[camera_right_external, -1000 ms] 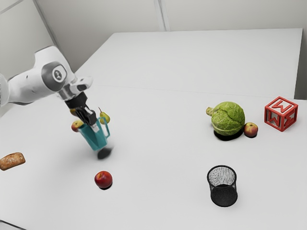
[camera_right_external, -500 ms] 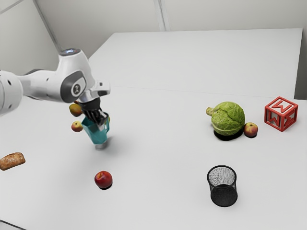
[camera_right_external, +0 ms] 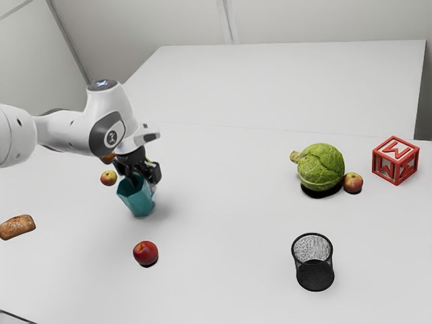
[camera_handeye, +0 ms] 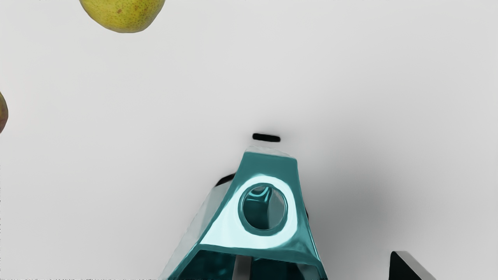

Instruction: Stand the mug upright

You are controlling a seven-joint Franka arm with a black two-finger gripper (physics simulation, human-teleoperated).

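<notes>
Right now, your mug (camera_right_external: 138,202) leans beneath the claw (camera_right_external: 145,182); whether it quite touches the counter (camera_right_external: 223,223) is hard to judge. You have the claw open, one finger inside the mug, one outside. Near the claw lie a pear (camera_handeye: 122,15) and a red apple (camera_right_external: 146,252); a mesh basket (camera_right_external: 315,275) stands well apart from it.
</notes>
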